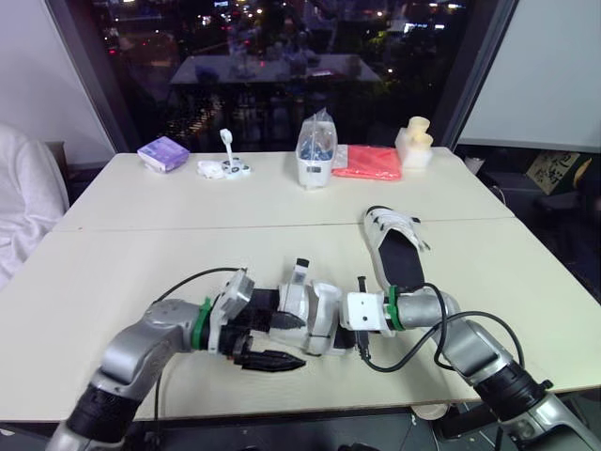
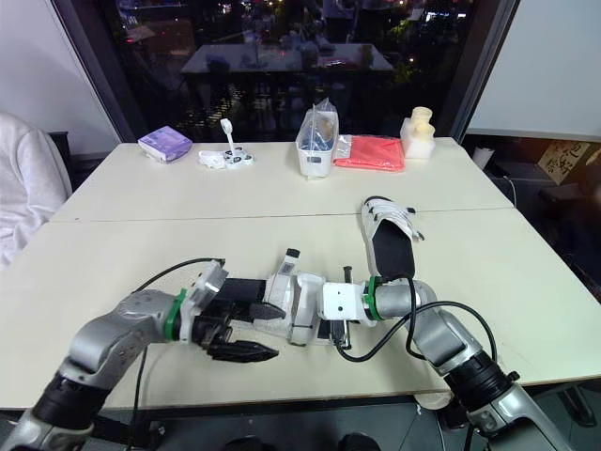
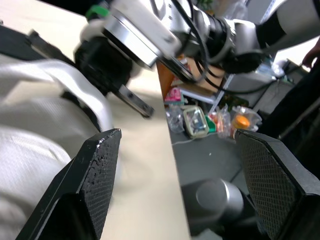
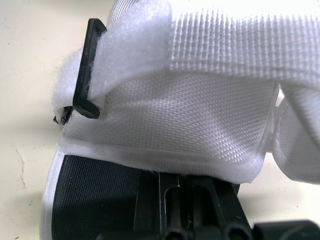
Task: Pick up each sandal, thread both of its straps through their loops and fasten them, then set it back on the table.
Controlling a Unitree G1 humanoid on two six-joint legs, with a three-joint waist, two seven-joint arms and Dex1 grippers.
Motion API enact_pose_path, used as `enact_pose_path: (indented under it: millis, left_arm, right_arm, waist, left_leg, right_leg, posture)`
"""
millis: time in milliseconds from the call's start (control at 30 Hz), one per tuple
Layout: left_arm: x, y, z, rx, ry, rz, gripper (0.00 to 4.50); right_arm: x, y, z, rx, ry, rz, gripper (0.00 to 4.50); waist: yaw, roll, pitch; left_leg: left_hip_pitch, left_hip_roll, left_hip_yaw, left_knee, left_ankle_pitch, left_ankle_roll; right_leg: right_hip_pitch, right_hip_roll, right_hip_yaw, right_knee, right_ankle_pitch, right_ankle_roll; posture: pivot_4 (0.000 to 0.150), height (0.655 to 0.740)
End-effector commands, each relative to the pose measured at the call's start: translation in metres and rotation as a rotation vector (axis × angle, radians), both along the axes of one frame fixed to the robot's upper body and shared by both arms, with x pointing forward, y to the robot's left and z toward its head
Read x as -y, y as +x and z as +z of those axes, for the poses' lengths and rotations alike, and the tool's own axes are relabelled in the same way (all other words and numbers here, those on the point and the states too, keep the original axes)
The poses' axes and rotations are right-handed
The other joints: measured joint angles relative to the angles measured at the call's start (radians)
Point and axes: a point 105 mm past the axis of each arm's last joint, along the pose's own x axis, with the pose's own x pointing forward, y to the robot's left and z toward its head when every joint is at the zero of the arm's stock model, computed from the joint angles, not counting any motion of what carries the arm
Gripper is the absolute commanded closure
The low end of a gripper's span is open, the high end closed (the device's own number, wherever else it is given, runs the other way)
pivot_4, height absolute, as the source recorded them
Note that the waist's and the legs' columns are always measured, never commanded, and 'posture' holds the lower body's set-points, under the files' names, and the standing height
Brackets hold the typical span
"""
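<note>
One white-strapped sandal [image 1: 315, 310] with a black sole lies flat near the table's front edge, between my two grippers. My right gripper [image 1: 338, 319] is shut on its sole from the right, its fingers mostly hidden behind the sandal. The right wrist view shows a white strap [image 4: 225, 50] lying over a black loop [image 4: 87, 75]. My left gripper [image 1: 282, 340] stands open just left of the sandal, its upper finger [image 1: 285, 320] at the strap side, with nothing held between the pads. The second sandal [image 1: 394, 246] lies flat on the table behind my right arm.
At the far side of the table [image 1: 141, 272] stand a purple pack [image 1: 162, 153], a small white item [image 1: 223, 167], a clear bag in a tub [image 1: 315, 150], a red cloth [image 1: 368, 162] and a cream object [image 1: 414, 143]. A chair draped in white [image 1: 23, 197] stands at the left.
</note>
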Motion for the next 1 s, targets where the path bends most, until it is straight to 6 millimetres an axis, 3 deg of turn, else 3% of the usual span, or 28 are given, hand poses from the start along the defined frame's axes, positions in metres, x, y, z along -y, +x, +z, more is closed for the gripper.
enact_pose_path:
  millis: [33, 467, 1000]
  left_arm:
    - [0.002, -0.011, -0.006, 0.006, -0.009, -0.013, 0.79]
    - [0.022, -0.001, -0.027, 0.012, -0.042, 0.065, 0.79]
    - [0.017, 0.003, -0.036, 0.050, 0.023, 0.150, 0.79]
  right_arm:
    - [0.010, 0.005, -0.012, -0.020, -0.047, -0.055, 4.50]
    - [0.012, 0.006, -0.011, -0.018, -0.055, -0.057, 4.50]
    - [0.013, 0.004, -0.012, -0.022, -0.055, -0.059, 4.50]
  waist:
    - [0.000, 0.000, 0.000]
    - [0.002, 0.000, 0.000]
    - [0.003, 0.000, 0.000]
  left_leg:
    - [0.000, 0.000, 0.000, 0.000, 0.000, 0.000]
    - [0.000, 0.000, 0.000, 0.000, 0.000, 0.000]
    - [0.000, 0.000, 0.000, 0.000, 0.000, 0.000]
  right_leg:
    - [0.000, 0.000, 0.000, 0.000, 0.000, 0.000]
    - [0.000, 0.000, 0.000, 0.000, 0.000, 0.000]
    - [0.000, 0.000, 0.000, 0.000, 0.000, 0.000]
  posture:
    - [0.150, 0.7400]
    - [0.150, 0.7400]
    - [0.150, 0.7400]
